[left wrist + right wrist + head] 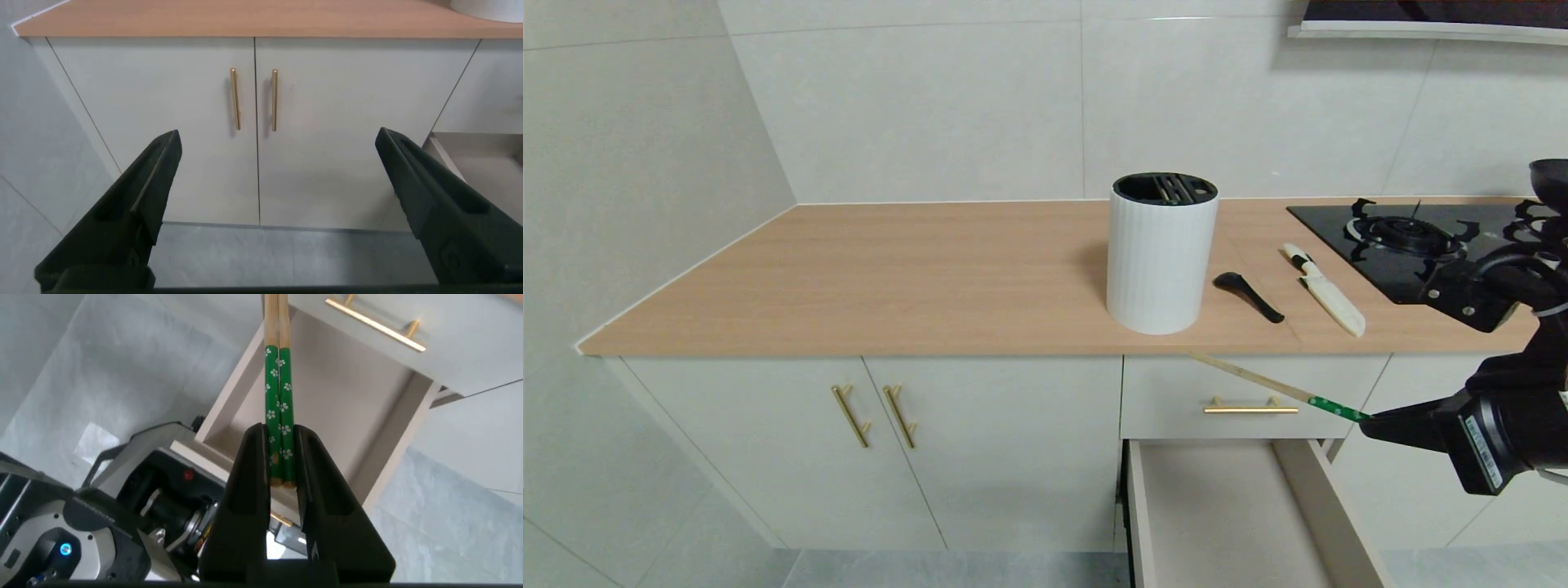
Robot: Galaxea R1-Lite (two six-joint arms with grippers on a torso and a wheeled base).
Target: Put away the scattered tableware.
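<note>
My right gripper (1372,417) (281,461) is shut on a pair of wooden chopsticks (1274,384) (278,392) with green patterned ends, held in front of the cabinet, above the open drawer (1225,506) (327,408). On the wooden counter stand a white ribbed utensil holder (1160,253) with a black slotted top, a black spoon (1248,294) and a white-bladed knife (1327,290) to its right. My left gripper (278,204) hangs open in front of the cabinet doors, with nothing between its fingers.
A black gas hob (1413,237) sits at the counter's right end. Below the counter are two cabinet doors with gold handles (874,415) (253,100) and a shut drawer with a gold handle (1250,406) above the open one. Tiled wall behind.
</note>
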